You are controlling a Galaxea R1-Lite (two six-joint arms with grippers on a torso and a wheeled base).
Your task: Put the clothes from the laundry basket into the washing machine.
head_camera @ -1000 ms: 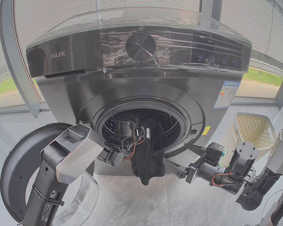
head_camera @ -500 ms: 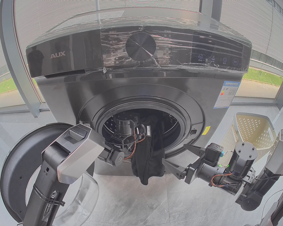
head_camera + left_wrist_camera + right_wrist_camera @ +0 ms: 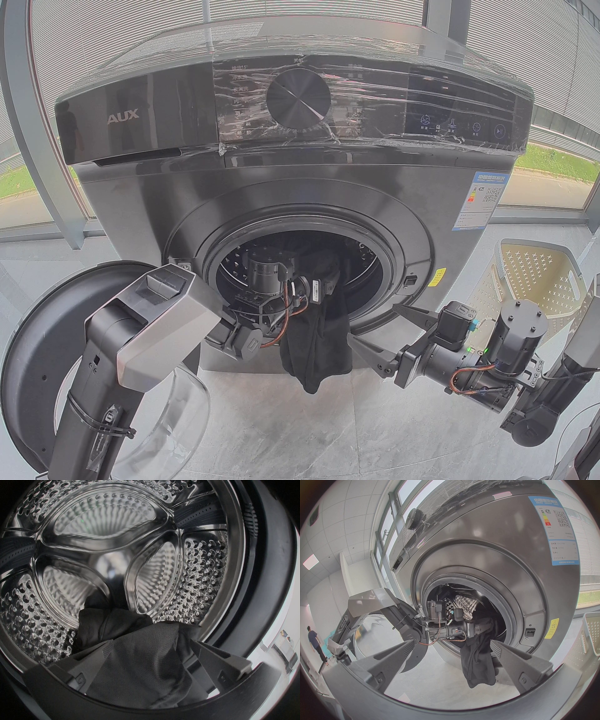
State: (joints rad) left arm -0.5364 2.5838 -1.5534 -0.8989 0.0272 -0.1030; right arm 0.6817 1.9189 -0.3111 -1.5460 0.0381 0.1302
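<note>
A black garment (image 3: 315,350) hangs out over the lower rim of the washing machine (image 3: 350,187) mouth, its top bunched inside the opening. My left gripper (image 3: 150,642) is inside the mouth, open, with the black cloth (image 3: 140,667) lying between its fingers; more of it trails down into the steel drum (image 3: 103,520). My right gripper (image 3: 373,324) stands open and holds nothing, low in front of the machine, just right of the hanging cloth (image 3: 478,664). The white laundry basket (image 3: 540,272) stands on the floor at the right; I can see only part of its inside.
The round glass door (image 3: 37,350) is swung open at the lower left, behind my left arm. Grey tiled floor (image 3: 300,431) spreads in front of the machine. Windows run behind and beside it.
My left wrist has shifted slightly right and down in the drum mouth, and the garment's top has bunched a little. The right arm has barely moved.
</note>
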